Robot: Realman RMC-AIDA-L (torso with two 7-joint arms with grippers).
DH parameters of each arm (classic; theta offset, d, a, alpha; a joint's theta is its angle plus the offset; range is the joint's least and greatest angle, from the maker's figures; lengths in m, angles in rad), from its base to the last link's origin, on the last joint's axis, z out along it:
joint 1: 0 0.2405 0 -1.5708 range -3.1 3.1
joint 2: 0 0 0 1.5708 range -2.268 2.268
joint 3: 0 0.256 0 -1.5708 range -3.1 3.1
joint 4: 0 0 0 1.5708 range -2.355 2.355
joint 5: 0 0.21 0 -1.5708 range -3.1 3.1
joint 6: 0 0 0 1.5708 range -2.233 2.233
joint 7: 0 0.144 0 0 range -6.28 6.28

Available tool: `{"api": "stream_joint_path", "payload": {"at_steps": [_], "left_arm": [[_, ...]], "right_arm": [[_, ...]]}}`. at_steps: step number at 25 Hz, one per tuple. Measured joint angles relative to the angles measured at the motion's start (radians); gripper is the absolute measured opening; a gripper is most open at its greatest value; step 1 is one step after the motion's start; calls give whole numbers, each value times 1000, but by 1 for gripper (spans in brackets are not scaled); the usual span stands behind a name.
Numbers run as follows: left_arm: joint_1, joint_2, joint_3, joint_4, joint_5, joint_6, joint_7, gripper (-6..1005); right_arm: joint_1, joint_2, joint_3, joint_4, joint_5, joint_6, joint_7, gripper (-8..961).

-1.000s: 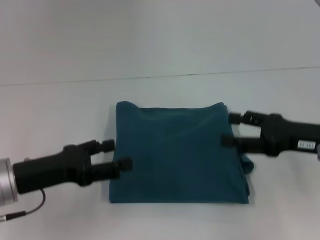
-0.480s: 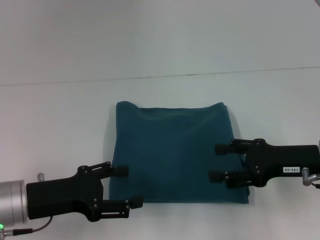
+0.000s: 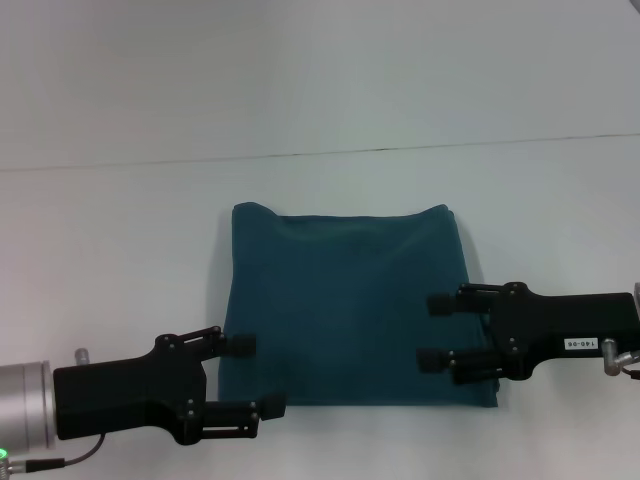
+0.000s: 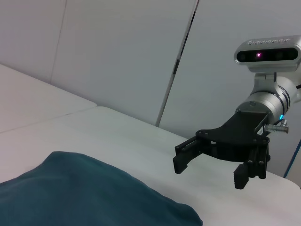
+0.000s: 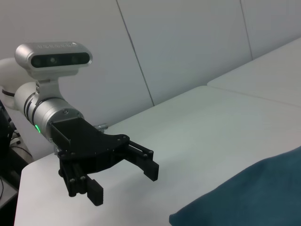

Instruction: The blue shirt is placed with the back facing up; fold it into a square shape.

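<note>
A plain white table (image 3: 120,260) spreads in front of me, its surface pale and unmarked. A thin dark seam (image 3: 320,153) crosses it from side to side toward the far end. My left wrist view shows white wall panels (image 4: 117,52) behind the table, split by a dark vertical joint (image 4: 178,61). My right wrist view shows similar panels (image 5: 188,42).

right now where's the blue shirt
In the head view the blue shirt lies folded at the middle of the white table, with the open left gripper at its near-left corner and the open right gripper over its near-right part.
</note>
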Motion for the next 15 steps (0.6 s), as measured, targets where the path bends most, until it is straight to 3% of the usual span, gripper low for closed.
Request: {"api": "stream_joint_path", "payload": {"at_steps": [15], "left_arm": [[1, 0, 1, -2, 1, -3, -2, 888]], "right_arm": [[2, -5, -11, 1, -1, -1, 0, 931]]}}
